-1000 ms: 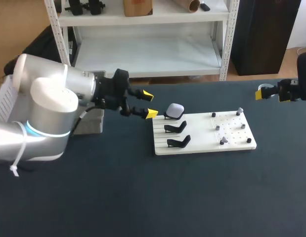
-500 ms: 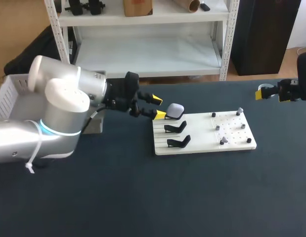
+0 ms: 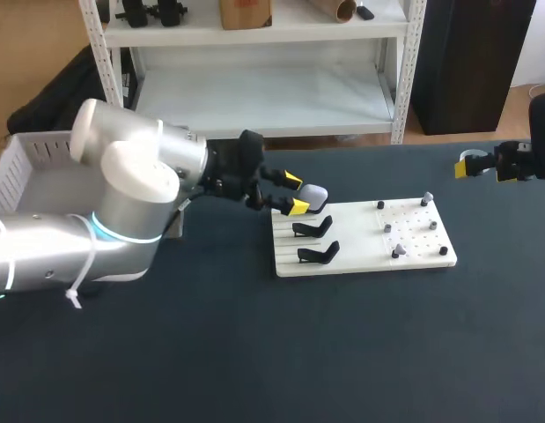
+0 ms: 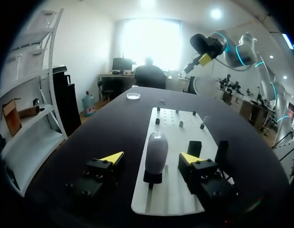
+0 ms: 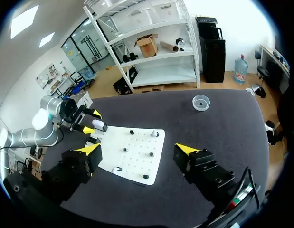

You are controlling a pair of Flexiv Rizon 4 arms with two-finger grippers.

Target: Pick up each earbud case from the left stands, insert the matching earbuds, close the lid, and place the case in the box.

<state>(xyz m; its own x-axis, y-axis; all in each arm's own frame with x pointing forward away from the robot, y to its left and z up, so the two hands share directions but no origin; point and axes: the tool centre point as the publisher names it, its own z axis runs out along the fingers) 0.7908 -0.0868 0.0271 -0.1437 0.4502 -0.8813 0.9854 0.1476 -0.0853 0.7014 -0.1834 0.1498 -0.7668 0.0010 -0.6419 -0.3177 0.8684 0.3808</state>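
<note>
The left gripper (image 4: 151, 158) is open, with a yellow tip on each side of the case (image 4: 156, 149) and a gap at both. The case sits on the stand (image 3: 300, 209) at the board's (image 3: 360, 238) 10 o'clock corner; its lid seam cannot be made out. Two bare stands (image 3: 316, 240) lie toward 6 o'clock. The earbuds (image 3: 388, 227) on the board's 3 o'clock half are too small to count. The left arm (image 3: 131, 194) comes in from 9 o'clock, wrist level, and covers part of the box (image 3: 25, 163). The right gripper (image 5: 138, 149) is open at the table's 2 o'clock edge, its arm cut off.
</note>
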